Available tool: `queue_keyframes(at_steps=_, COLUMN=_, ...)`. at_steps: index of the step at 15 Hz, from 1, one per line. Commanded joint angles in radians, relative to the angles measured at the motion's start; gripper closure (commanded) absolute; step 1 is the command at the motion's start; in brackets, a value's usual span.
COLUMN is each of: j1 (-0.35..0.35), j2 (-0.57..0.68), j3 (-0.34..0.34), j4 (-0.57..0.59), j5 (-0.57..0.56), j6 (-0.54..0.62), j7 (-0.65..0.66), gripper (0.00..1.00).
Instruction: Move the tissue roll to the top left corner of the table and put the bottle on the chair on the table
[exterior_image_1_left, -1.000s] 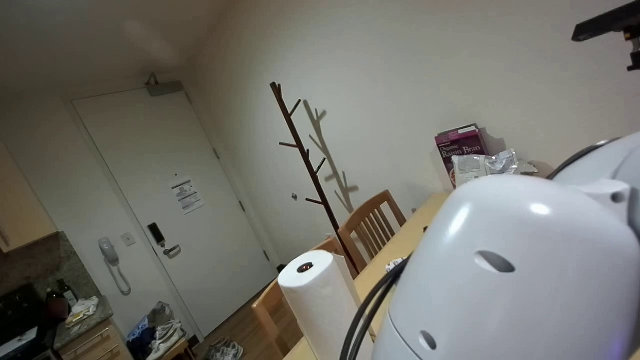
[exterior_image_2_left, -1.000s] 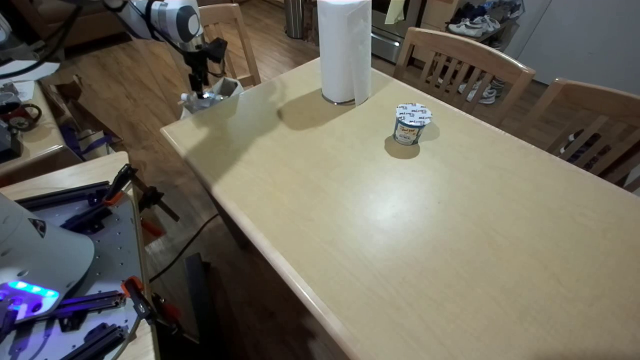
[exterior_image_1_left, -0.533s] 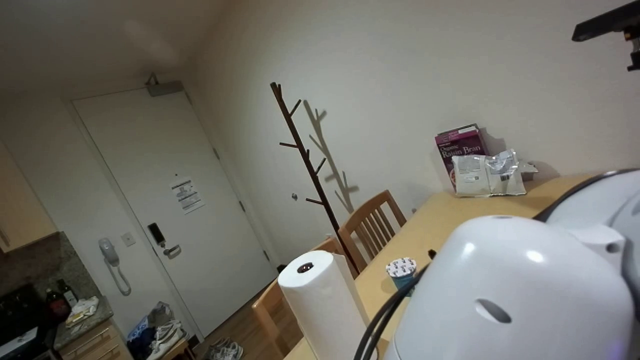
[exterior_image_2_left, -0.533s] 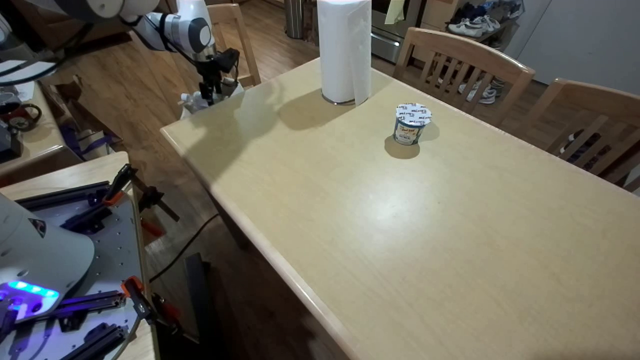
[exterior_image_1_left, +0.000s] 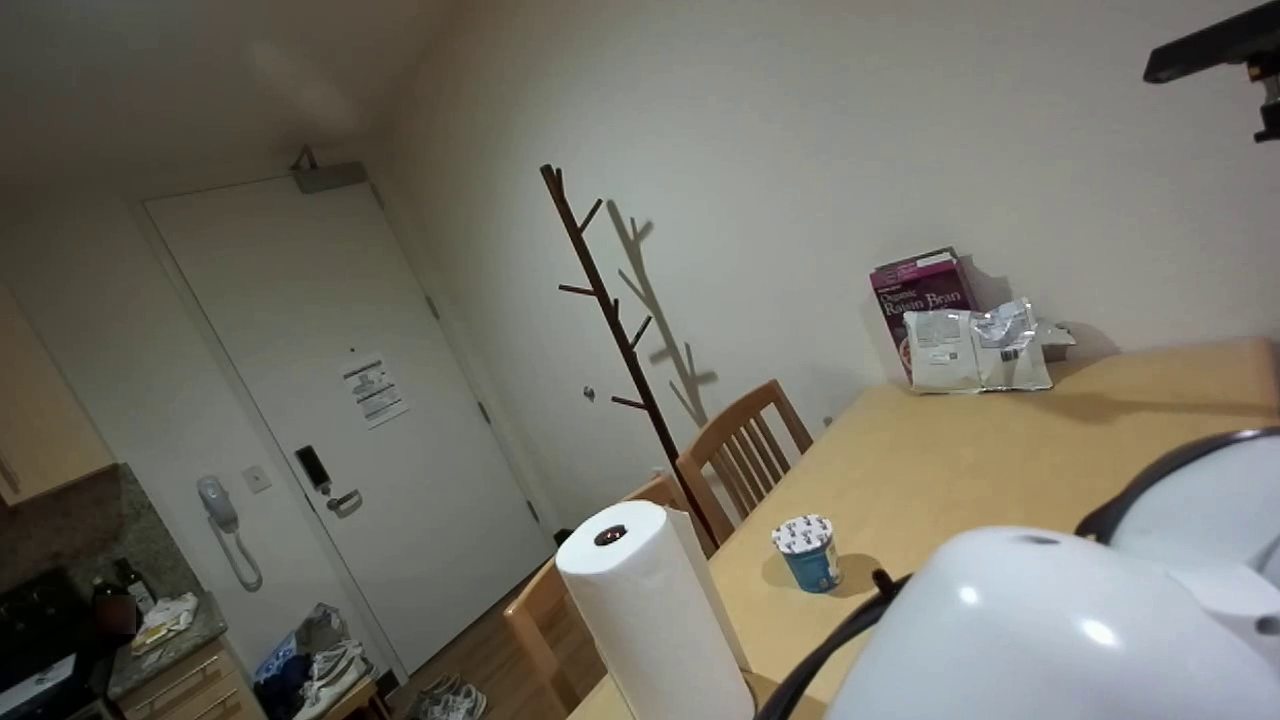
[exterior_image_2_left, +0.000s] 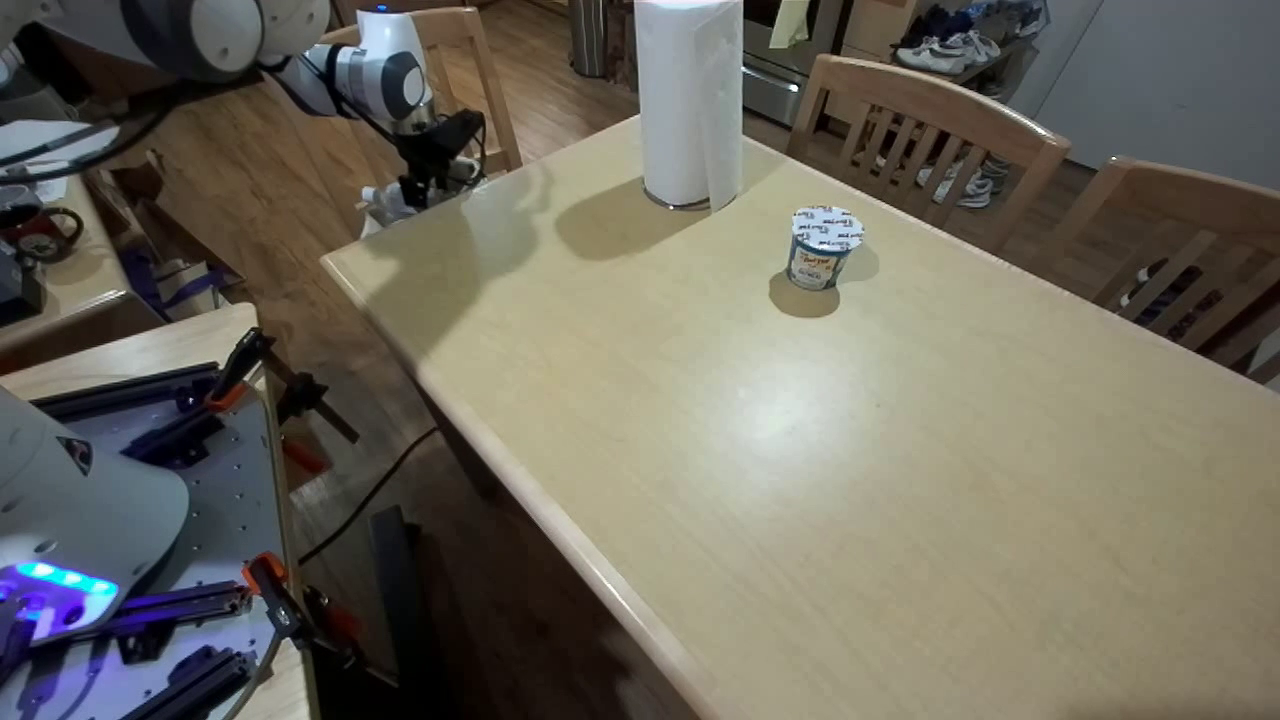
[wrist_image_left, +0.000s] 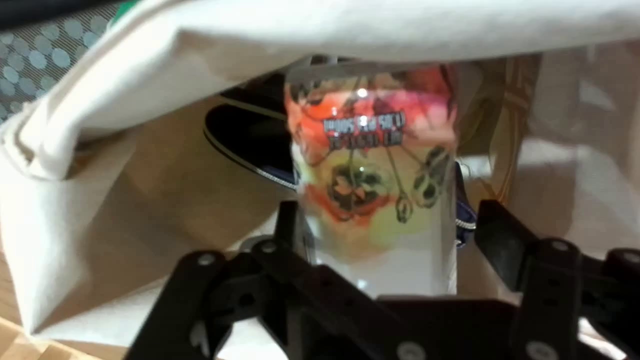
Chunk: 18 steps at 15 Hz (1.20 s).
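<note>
In both exterior views the tissue roll (exterior_image_1_left: 650, 615), a tall white cylinder, stands upright on the light-wood table (exterior_image_2_left: 640, 400), near its far corner in an exterior view (exterior_image_2_left: 690, 100). The bottle (wrist_image_left: 370, 200), clear with a red, pink and yellow-green label, lies in a pale cloth bag (wrist_image_left: 65, 260) beside the table's end. My gripper (wrist_image_left: 390, 215) is open around the bottle: its left finger is close against the side, while a gap shows between the right finger (wrist_image_left: 505, 240) and the bottle. A chair (exterior_image_2_left: 465, 60) is behind the gripper; its seat is hidden.
A small blue cup (exterior_image_2_left: 822, 248) with a printed lid stands on the table near the roll. Two more chairs (exterior_image_2_left: 930, 140) line the long side. A cereal box (exterior_image_1_left: 925, 290) and a silver-white packet (exterior_image_1_left: 980, 345) are by the wall. Dark blue zipped cloth (wrist_image_left: 255, 135) lies in the bag.
The arm has swung lower, uncovering the cup and more of the table. In an exterior view the gripper has shifted right, toward the table edge. Roll and cup have stayed put.
</note>
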Motion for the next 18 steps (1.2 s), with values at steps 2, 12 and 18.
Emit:
queue_keyframes(at_steps=2, j1=0.026, j2=0.051, j3=-0.001, j4=0.068, j5=0.011, j6=0.006, j7=0.07, gripper=0.47)
queue_keyframes(at_steps=12, j1=0.032, j2=-0.058, j3=0.002, j4=-0.026, j5=0.001, j6=0.13, j7=0.166, gripper=0.71)
queue_keyframes(at_steps=18, j1=0.058, j2=-0.245, j3=-0.026, j4=-0.153, j5=-0.009, j6=0.217, j7=0.301, gripper=0.71)
